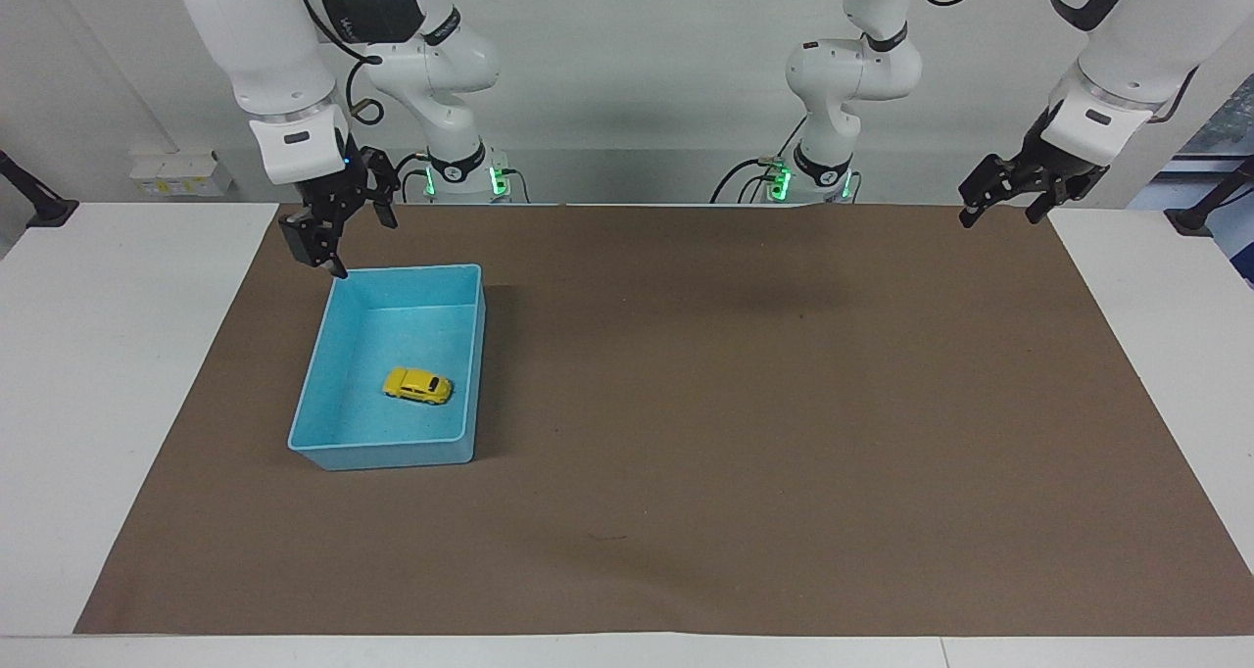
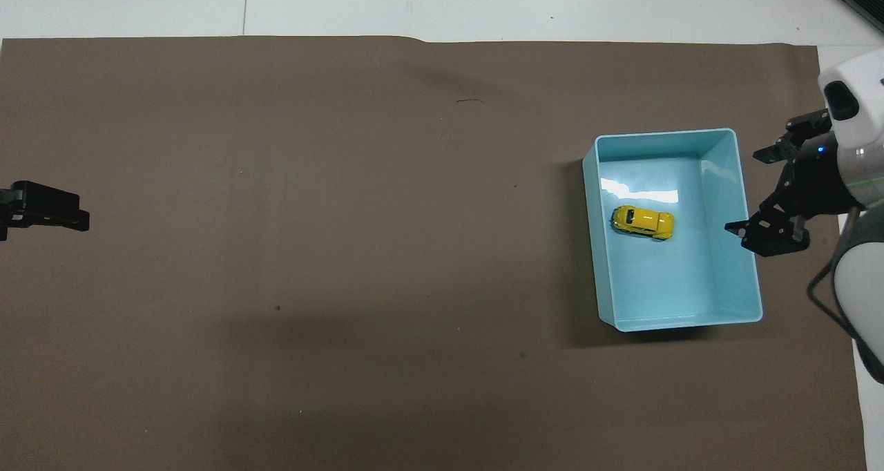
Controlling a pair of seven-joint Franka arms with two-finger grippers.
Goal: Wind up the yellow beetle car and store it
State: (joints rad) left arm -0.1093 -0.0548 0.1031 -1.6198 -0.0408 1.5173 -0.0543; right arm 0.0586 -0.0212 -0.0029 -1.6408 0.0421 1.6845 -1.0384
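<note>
Facing view: the yellow beetle car (image 1: pixel 417 386) stands on its wheels on the floor of the blue bin (image 1: pixel 469 394), apart from the walls. The bin sits on the brown mat (image 1: pixel 745 404) toward the right arm's end of the surface. The right gripper (image 1: pixel 339 225) hangs raised over the bin's corner nearest the robots, jaws spread and empty. The left gripper (image 1: pixel 1009 196) waits over the mat's corner at the left arm's end, jaws apart, holding nothing.

Overhead view: the car (image 2: pixel 643 222) lies across the bin (image 2: pixel 590 250), closer to the bin wall that faces the middle of the mat (image 2: pixel 311 250). The right gripper (image 2: pixel 777 191) is over the bin's outer wall. Only the tip of the left gripper (image 2: pixel 41 207) shows; the state of its jaws cannot be told here.

Handling, as a judgement: the car is probably light, rigid and smooth-shelled, so it may slip or roll under a loose pinch. Grip across the body flanks between the wheels, not on the rounded roof. With the car in the bin, storage appears complete.
</note>
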